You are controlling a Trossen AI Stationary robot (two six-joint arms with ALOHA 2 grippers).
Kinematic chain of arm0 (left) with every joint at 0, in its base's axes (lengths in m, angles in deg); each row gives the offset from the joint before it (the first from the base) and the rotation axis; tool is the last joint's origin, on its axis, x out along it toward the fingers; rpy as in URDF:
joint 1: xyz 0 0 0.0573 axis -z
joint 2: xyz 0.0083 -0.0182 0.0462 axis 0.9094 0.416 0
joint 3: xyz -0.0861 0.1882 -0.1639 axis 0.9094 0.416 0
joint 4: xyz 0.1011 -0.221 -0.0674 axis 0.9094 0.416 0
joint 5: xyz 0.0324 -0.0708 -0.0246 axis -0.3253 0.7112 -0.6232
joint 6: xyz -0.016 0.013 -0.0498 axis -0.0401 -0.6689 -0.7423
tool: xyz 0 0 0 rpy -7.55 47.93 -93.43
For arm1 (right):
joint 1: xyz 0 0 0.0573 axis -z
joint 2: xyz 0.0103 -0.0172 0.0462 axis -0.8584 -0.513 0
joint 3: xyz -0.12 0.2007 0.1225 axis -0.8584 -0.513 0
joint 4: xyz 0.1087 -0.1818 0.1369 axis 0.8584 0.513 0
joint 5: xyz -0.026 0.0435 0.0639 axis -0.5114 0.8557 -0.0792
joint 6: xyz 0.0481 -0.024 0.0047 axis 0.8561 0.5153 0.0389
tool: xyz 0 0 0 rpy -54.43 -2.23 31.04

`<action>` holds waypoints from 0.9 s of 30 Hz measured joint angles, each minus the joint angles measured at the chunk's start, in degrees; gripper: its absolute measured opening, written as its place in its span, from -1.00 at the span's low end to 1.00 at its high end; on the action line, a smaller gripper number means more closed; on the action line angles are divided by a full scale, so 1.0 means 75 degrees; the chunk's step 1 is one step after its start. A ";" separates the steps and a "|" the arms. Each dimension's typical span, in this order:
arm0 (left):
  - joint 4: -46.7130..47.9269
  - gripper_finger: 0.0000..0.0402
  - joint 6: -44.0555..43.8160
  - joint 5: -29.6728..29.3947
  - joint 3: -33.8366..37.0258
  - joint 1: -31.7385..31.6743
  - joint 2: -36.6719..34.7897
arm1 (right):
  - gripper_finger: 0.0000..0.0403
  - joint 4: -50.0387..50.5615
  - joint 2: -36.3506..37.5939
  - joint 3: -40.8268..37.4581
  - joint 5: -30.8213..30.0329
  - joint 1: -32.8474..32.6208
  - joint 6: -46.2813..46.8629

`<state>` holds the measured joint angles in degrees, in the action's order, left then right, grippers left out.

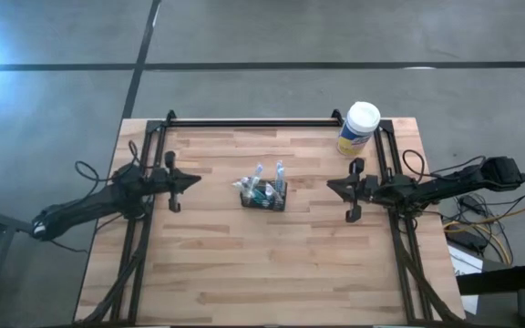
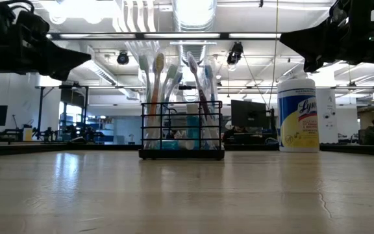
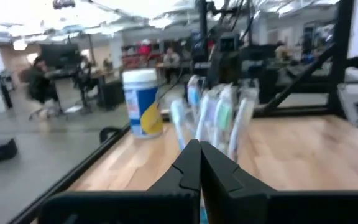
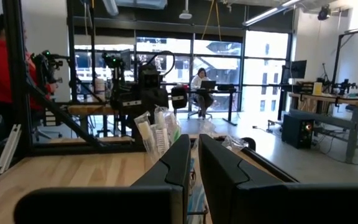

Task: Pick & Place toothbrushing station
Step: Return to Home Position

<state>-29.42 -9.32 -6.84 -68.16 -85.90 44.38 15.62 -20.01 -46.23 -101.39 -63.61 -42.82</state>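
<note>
The toothbrushing station is a small black wire-mesh holder with several toothbrushes standing upright in it. Its base rests on the wooden table near the middle, as the low view shows. My left gripper is shut and empty, held above the table to the holder's left and pointing at it. My right gripper is shut and empty, above the table to the holder's right and also pointing at it. The holder's brushes show ahead of each gripper in the left wrist view and the right wrist view.
A white-lidded canister with a yellow label stands at the table's far right corner, behind my right gripper. Black frame rails run along the table's far, left and right edges. People sit at desks in the room beyond.
</note>
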 joint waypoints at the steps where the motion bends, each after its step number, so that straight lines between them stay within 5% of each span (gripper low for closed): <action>1: 0.0029 -0.99 -0.0002 0.0084 0.0003 0.0002 -0.0086 | -0.85 0.0001 0.0000 0.0000 0.0000 -0.0002 0.0000; 27: 0.0644 -0.97 -0.0057 -0.0016 0.0017 0.0001 -0.0238 | -0.84 0.0002 -0.0012 0.0000 0.0003 -0.0002 -0.0038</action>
